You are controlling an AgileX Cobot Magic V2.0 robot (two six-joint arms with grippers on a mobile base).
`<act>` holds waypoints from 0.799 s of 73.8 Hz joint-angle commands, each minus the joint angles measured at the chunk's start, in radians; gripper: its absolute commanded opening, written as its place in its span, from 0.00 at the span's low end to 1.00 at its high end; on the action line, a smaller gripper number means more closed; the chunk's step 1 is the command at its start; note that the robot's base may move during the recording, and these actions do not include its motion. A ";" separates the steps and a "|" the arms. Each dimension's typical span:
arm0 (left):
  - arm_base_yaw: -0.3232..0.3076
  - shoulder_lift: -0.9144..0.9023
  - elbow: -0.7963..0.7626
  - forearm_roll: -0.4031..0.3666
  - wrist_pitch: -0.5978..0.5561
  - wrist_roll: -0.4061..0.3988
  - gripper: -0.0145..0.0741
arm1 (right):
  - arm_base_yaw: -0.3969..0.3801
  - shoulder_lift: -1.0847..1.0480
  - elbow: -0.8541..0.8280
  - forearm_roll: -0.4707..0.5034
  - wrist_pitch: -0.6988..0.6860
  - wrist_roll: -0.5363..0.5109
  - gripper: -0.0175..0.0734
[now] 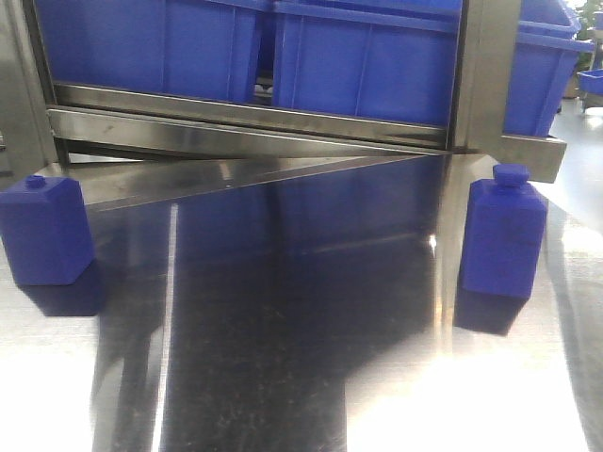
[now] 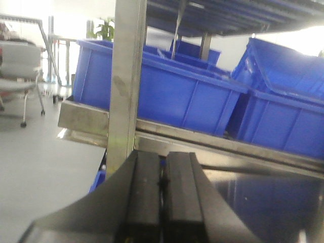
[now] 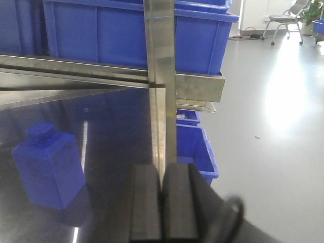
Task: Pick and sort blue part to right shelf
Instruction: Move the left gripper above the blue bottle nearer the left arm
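On the shiny table (image 1: pixel 283 377) two blue parts stand up straight, caps on top. The left blue part (image 1: pixel 44 234) is by the left edge. The right blue part (image 1: pixel 504 237) is well apart from it, just in front of a steel post (image 1: pixel 485 75). Behind them is the right shelf (image 1: pixel 245 121) with blue crates (image 1: pixel 367 66). The left gripper (image 2: pixel 162 202) and the right gripper (image 3: pixel 162 202) are both pinched tight and hold nothing. From the right wrist, a blue part sits ahead and to the left of that gripper, so I think that arm is nearer and must open first.
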 commanded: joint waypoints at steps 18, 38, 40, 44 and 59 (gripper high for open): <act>-0.009 0.300 -0.290 -0.122 0.324 0.166 0.55 | -0.002 -0.020 -0.024 0.001 -0.083 -0.009 0.25; -0.009 0.536 -0.357 -0.384 0.423 0.269 0.89 | -0.002 -0.020 -0.024 0.001 -0.083 -0.009 0.25; -0.009 0.563 -0.367 -0.395 0.433 0.280 0.90 | -0.002 -0.020 -0.024 0.001 -0.083 -0.009 0.25; -0.009 0.616 -0.396 -0.420 0.464 0.320 0.90 | -0.002 -0.020 -0.024 0.001 -0.083 -0.009 0.25; -0.009 0.863 -0.563 -0.446 0.575 0.342 0.90 | -0.002 -0.020 -0.024 0.001 -0.083 -0.009 0.25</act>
